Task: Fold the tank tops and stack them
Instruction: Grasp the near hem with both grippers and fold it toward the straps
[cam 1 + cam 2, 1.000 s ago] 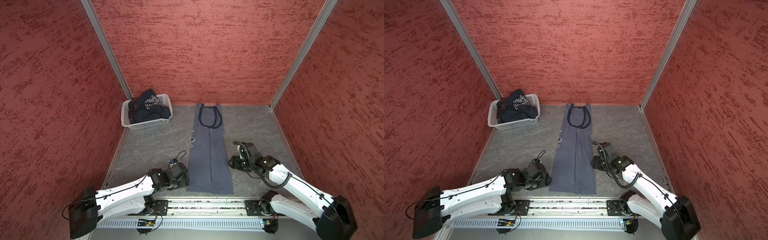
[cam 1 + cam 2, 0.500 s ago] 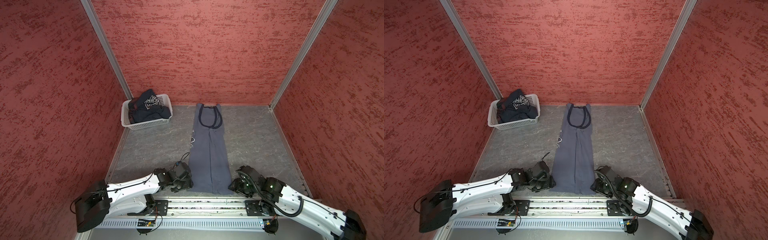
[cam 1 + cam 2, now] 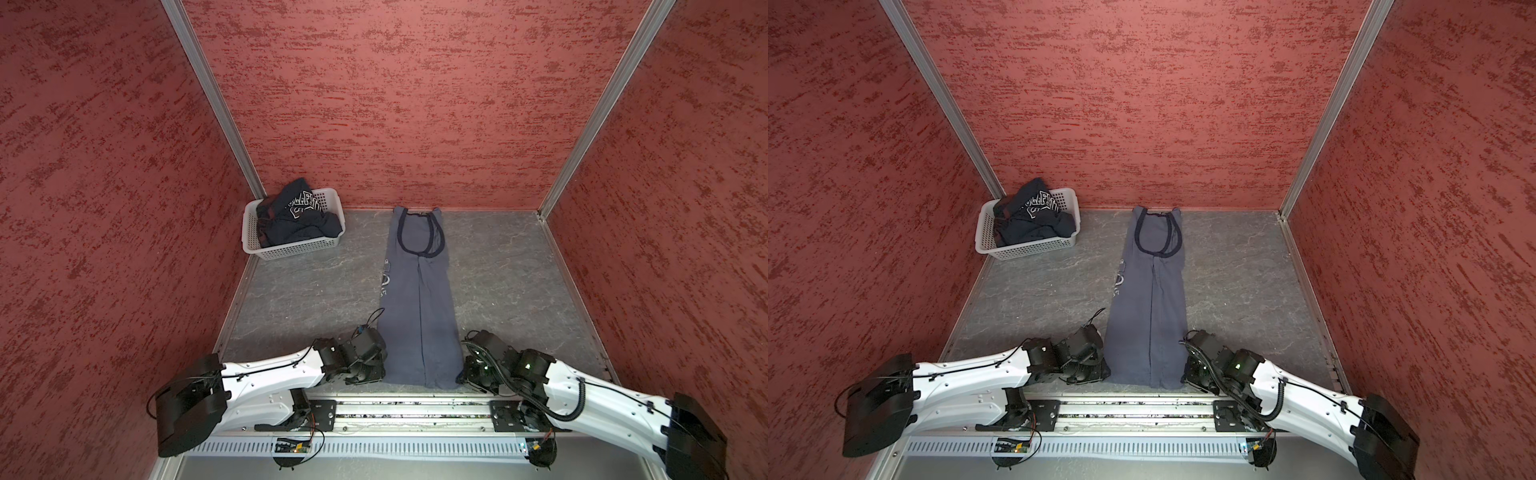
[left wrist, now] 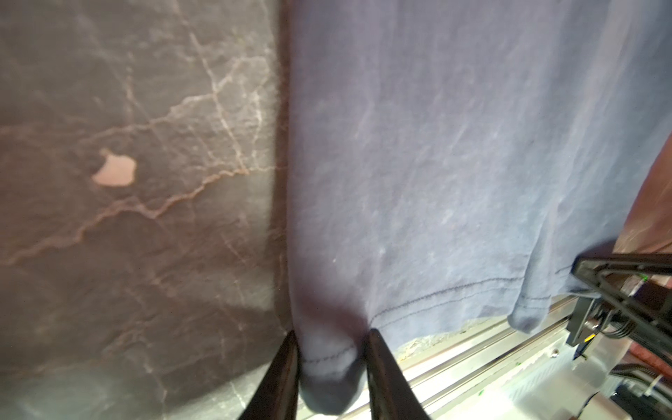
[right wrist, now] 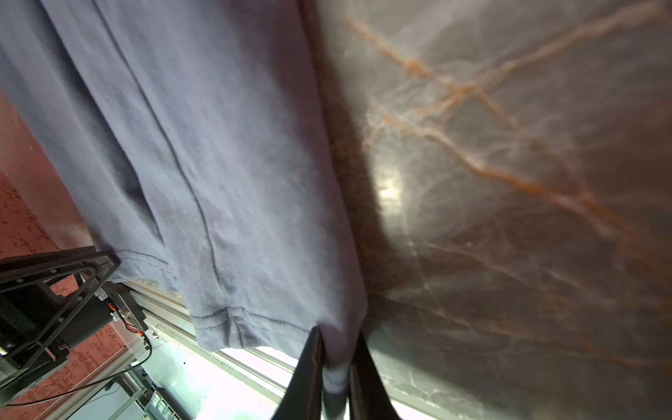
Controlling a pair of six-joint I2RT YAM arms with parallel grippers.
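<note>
While the grey counter [image 3: 519,291] carries the slate grey-blue tank top [image 3: 419,299] stretched long down its middle, the white basket [image 3: 291,249] in the far left corner holds the bunched navy tank top [image 3: 299,220]; left gripper [image 4: 332,336] and right gripper [image 5: 336,336] each pinch a near hem corner.

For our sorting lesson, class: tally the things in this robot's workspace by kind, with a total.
tank tops: 2 (grey-blue tank top, navy tank top)
basket: 1
grippers: 2 (left gripper, right gripper)
total: 5
</note>
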